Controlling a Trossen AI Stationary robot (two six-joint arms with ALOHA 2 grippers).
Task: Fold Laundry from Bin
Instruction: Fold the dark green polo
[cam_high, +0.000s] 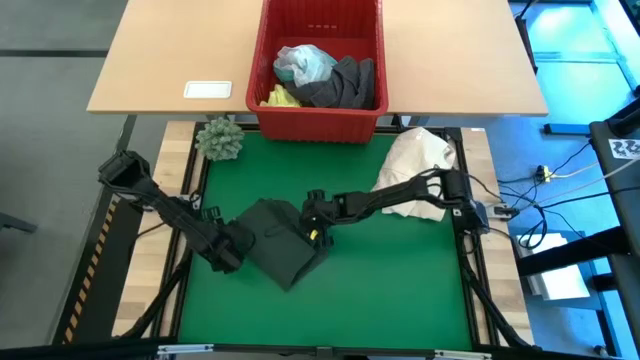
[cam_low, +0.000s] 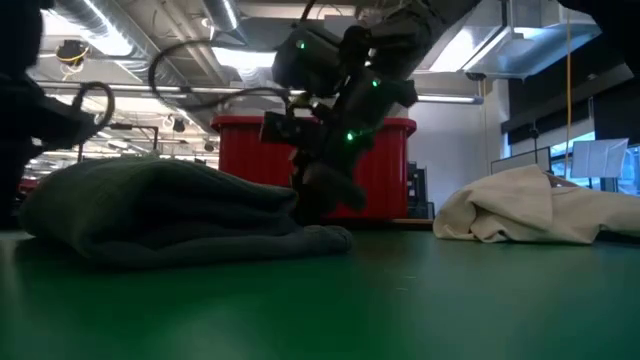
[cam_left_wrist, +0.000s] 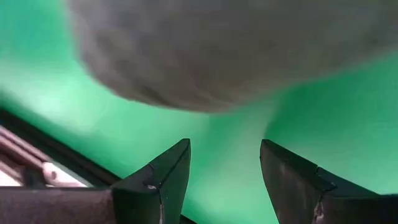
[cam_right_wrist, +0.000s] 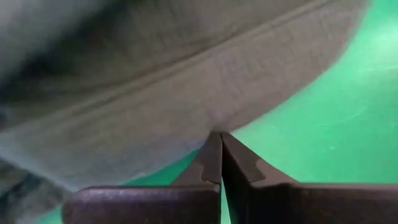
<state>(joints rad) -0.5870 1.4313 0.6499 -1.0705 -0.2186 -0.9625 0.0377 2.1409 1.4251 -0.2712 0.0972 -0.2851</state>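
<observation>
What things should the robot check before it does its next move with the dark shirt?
1. Dark shirt lies folded on the green mat: ok.
2. Left claw open and empty, beside the shirt's edge: ok.
3. Right claw shut, tips at the shirt's hem; pinching cloth or not: cannot tell.
4. Fold neat and square: not ok; it lies askew on the mat.
5. More laundry waits in the red bin: ok.
6. White cloth bundle lies apart from the shirt: ok.

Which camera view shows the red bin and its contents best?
The high view: the red bin is seen from above, with laundry inside. The low view shows only its side wall behind an arm. Neither wrist view shows it.
</observation>
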